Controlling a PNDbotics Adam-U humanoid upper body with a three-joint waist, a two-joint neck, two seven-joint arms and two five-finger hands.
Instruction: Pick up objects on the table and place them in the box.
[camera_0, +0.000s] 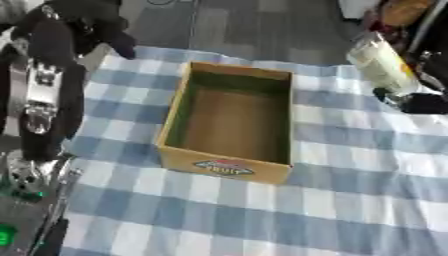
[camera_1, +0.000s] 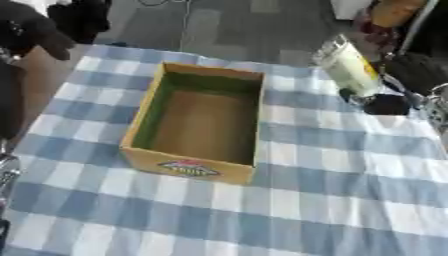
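**Right hand carrying a pale cylinder toward the box**

Left eye view: right hand (camera_0: 426, 102) comes in at the right edge, dark fingers curled at the lower end of a pale cream cylinder (camera_0: 381, 64), maybe a bottle or tube with a clear end. Cylinder is tilted, upper end leaning up and left, and it appears lifted off the blue-and-white checked cloth (camera_0: 350, 200). Yellow cardboard box (camera_0: 229, 169) sits mid-table, open top, inside looks empty. Cylinder is well to the right of the box, not over it. Left arm (camera_0: 39, 90) hangs along the left edge beside the table. Its hand (camera_0: 114, 37) shows up top as a dark shape; can't tell how the fingers are set.

Right eye view: same grip, clearer. Fingers wrap the cylinder's lower end near the right side of the cloth, forearm running off the right edge. A gap of checked cloth separates the cylinder from the box's right wall.

Step, my read: transport phase, object grasped, not yet placed. Next move calls for swinging the hand left until the cylinder is over the opening, then lowering before release. Given the tilt, watch that the high end clears the right wall.
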